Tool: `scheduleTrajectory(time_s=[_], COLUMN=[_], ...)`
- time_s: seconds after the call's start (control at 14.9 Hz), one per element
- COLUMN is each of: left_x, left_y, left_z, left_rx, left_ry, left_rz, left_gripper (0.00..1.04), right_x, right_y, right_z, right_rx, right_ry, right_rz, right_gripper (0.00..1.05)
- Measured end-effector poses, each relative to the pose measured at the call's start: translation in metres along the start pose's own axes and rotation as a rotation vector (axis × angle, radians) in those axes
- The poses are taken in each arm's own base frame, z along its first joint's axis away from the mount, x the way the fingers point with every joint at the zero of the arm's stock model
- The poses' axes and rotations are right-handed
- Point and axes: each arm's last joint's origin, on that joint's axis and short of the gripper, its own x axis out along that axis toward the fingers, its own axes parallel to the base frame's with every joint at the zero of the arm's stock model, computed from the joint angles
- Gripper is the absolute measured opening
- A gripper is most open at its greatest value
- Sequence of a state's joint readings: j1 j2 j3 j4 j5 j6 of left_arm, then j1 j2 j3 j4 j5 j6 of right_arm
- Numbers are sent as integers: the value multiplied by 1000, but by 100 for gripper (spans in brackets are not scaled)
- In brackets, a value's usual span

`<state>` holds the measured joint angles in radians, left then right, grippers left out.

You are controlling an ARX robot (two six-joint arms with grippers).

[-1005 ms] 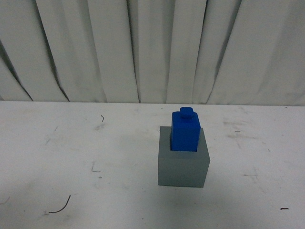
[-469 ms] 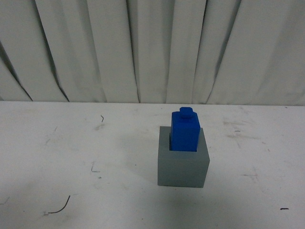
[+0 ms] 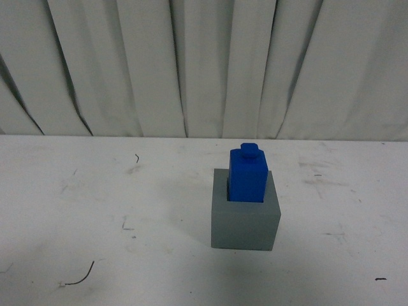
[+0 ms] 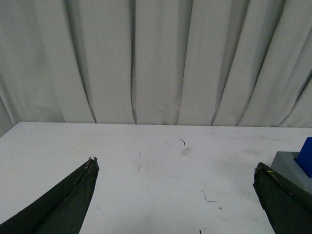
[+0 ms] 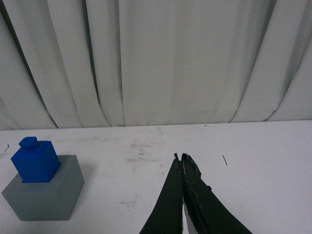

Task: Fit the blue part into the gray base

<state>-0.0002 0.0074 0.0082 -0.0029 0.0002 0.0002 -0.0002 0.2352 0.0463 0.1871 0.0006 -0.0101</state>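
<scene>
Two claws: both appear only in their own wrist views; neither arm is in the front view.
Left gripper (image 4: 174, 171): spread wide, its two dark fingers (image 4: 63, 200) far apart at opposite sides of the wrist view, nothing between them, touching nothing.
Right gripper (image 5: 182, 157): pinched together, fingertips meeting with no gap to speak of, nothing held; it hangs above bare bench and touches nothing.
Blue part (image 3: 248, 174): upright, seated in the recess of the gray base, its upper portion and small knob standing proud of the base's top face; a thin dark gap shows along one side of the recess.
Gray base (image 3: 245, 222): sits flat on the bench, a little toward the robot's right of the middle, between the far edge and the near edge.
Bench (image 3: 95, 210): white, scuffed, with small dark marks and a short curved dark wire (image 3: 80, 276) near the near edge on the robot's left.
Far edge: the bench ends at a pale pleated curtain (image 3: 191, 64) running the full width.
Open room: bare surface on all sides of the base; widest toward the robot's left, with less toward the right edge of the front view.
Claw clearance: both sit well apart from the base, the right one nearer to it.
</scene>
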Motion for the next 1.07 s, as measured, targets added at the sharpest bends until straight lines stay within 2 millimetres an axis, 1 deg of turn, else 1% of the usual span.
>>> scheduleTrajectory(time_s=[0.07, 0.13, 0.2, 0.27, 0.4, 0.67, 0.74, 0.8, 0.87, 1.01, 1.07], left_x=[0, 0, 0, 0, 0, 0, 0, 0, 0, 0, 0], left_y=[0, 0, 0, 0, 0, 0, 0, 0, 0, 0, 0], left_z=[0, 0, 0, 0, 0, 0, 0, 0, 0, 0, 0], left_rx=[0, 0, 0, 0, 0, 0, 0, 0, 0, 0, 0], left_ry=[0, 0, 0, 1, -1, 0, 0, 0, 0, 0, 0], left_rz=[0, 0, 1, 1, 1, 0, 0, 0, 0, 0, 0], left_gripper=[98, 98, 98, 98, 98, 98, 98, 98, 98, 98, 98], right_x=[-4, -9, -14, -15, -15, -15, -15, -15, -15, -15, -15], right_y=[0, 0, 0, 0, 0, 0, 0, 0, 0, 0, 0], right_z=[-8, -12, -11, -8, -11, -10, -10, -10, -10, -10, -10], right_rx=[0, 2, 2, 2, 3, 2, 2, 2, 2, 2, 2], right_ry=[-8, 29, 3, -29, 0, -8, -8, -8, -8, -8, -8], right_rz=[0, 0, 0, 1, 0, 0, 0, 0, 0, 0, 0], right_gripper=[2, 2, 2, 2, 2, 2, 14, 34, 41, 70, 83])
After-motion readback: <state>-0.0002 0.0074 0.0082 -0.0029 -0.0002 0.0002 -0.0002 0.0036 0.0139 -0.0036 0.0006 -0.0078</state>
